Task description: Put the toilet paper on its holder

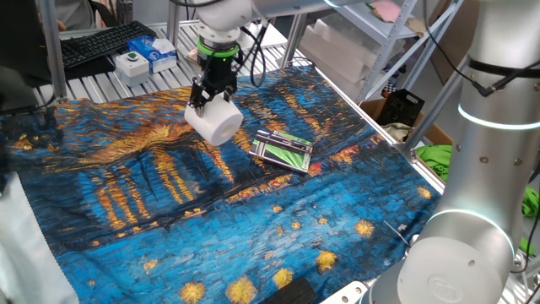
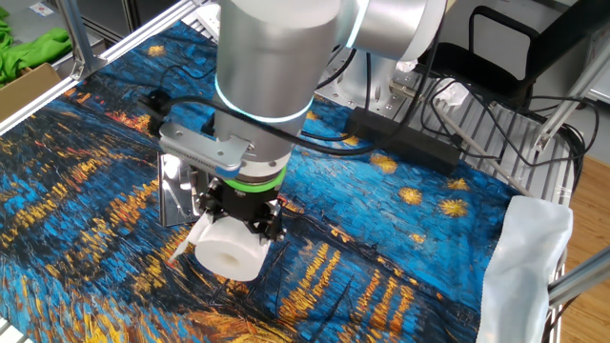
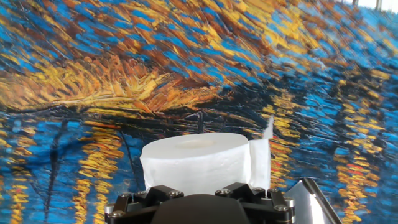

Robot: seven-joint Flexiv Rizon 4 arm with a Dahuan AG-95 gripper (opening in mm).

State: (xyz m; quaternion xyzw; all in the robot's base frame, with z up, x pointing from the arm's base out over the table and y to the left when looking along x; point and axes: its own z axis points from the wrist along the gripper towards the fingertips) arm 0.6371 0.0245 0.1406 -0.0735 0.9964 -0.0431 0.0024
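Surface: painted blue-and-gold cloth is spread over the table | gripper: jaws wide, clamped on the toilet paper, held above the cloth | holder: lies flat just beside | done: roll is picked up | left: placing on holder.

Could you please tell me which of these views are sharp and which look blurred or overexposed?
One fixed view: sharp at the toilet paper and holder, near arm blurred. Other fixed view: crisp, the roll's end face nearly blown out. Hand view: cloth soft, roll bright, little surface detail.
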